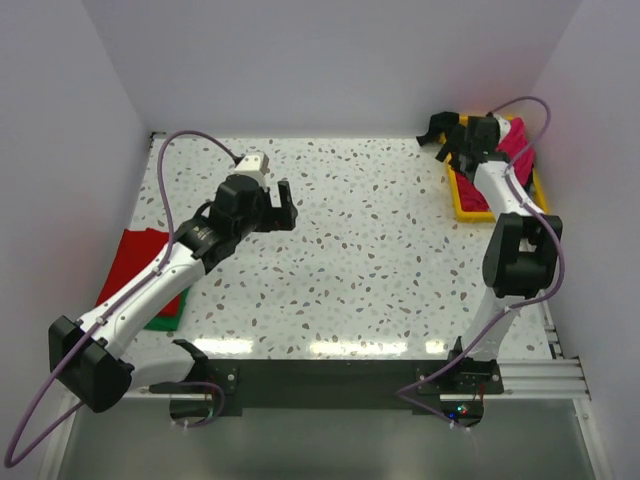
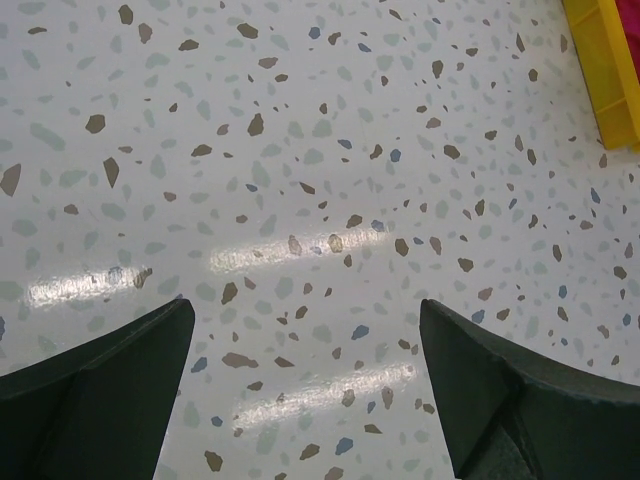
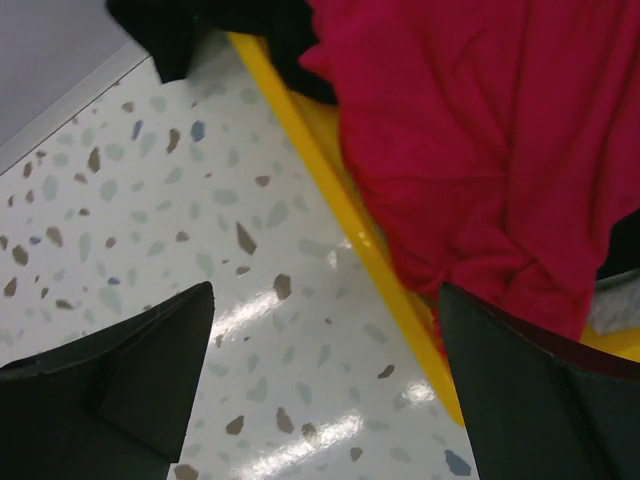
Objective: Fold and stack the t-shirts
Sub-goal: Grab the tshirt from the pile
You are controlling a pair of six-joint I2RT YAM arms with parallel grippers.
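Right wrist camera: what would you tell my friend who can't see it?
A magenta-pink t-shirt lies on a yellow tray, inside its rim, black cloth beyond it. The right gripper hangs open above the speckled table.

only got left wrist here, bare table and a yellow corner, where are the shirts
Observer: A red shirt lies at the left edge of the table, over a green one.
Operator: whats the yellow thing
Observer: A tray at the far right, holding a pink shirt.
Operator: and the right jaws
Observer: Open, astride the tray's rim, empty.
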